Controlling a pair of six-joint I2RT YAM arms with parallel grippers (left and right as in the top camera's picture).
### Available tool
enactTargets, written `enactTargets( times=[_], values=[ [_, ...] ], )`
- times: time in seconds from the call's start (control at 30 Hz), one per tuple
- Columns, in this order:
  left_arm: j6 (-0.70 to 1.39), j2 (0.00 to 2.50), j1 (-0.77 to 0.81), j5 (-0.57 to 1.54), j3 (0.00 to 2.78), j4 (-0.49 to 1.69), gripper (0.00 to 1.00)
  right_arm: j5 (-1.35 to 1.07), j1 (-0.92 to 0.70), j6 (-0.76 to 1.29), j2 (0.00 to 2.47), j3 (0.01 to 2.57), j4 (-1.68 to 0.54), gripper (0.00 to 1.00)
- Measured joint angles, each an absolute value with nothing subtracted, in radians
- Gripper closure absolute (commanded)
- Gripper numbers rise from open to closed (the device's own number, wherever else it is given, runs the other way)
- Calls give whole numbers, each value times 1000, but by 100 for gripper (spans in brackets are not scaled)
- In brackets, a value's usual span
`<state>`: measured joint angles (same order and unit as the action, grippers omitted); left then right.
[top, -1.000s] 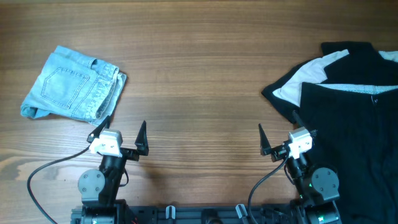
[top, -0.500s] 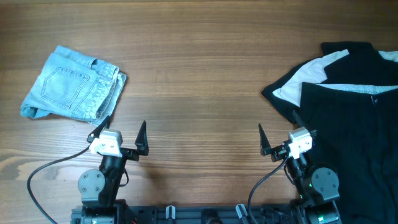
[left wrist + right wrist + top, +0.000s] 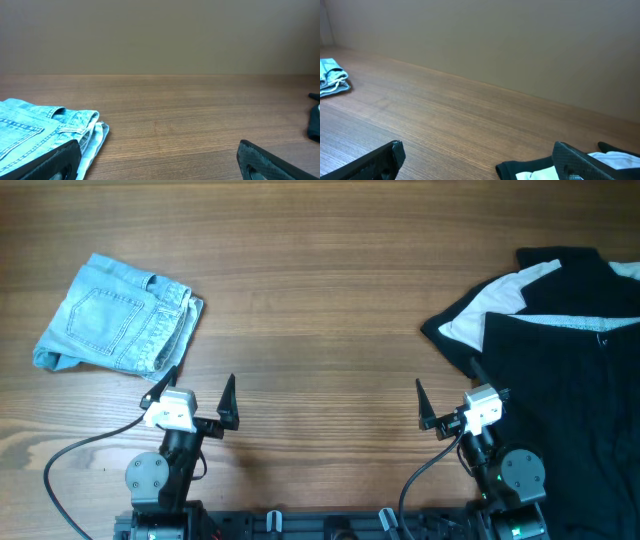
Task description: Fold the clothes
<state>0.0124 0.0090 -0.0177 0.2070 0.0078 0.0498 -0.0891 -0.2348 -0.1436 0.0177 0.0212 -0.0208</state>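
A heap of black and off-white garments (image 3: pixel 560 330) lies at the right side of the table, running off the right edge; its black edge also shows in the right wrist view (image 3: pixel 530 169). A folded light blue denim garment (image 3: pixel 120 315) lies at the far left and shows in the left wrist view (image 3: pixel 45 130). My left gripper (image 3: pixel 195 392) is open and empty near the front edge, just below the denim. My right gripper (image 3: pixel 445 392) is open and empty, just left of the black heap. No spread-out black shorts can be told apart in the heap.
The wooden table (image 3: pixel 320 300) spans the whole view. Cables and the arm bases (image 3: pixel 320 520) run along the front edge. A plain wall stands behind the table in both wrist views.
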Motion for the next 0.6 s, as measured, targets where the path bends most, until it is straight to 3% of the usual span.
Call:
enactTargets(
  times=[0.17,0.3,0.43,0.47,0.6],
  values=[
    [134,9,-18,261,27,27,0,-107,-235,84,19,29,-21,0],
    [190,45,-18,193,191,200,0,-126,-235,161,103,225,-128,0],
    [196,331,-18,117,517,398,0,-127,-235,169,511,618,-422,0],
    [196,461,-18,115,635,490,0,-127,-233,171,693,781,-581,0],
    [196,801,-18,197,921,705,0,-130,-232,125,1166,1177,-883,0]
  ],
)
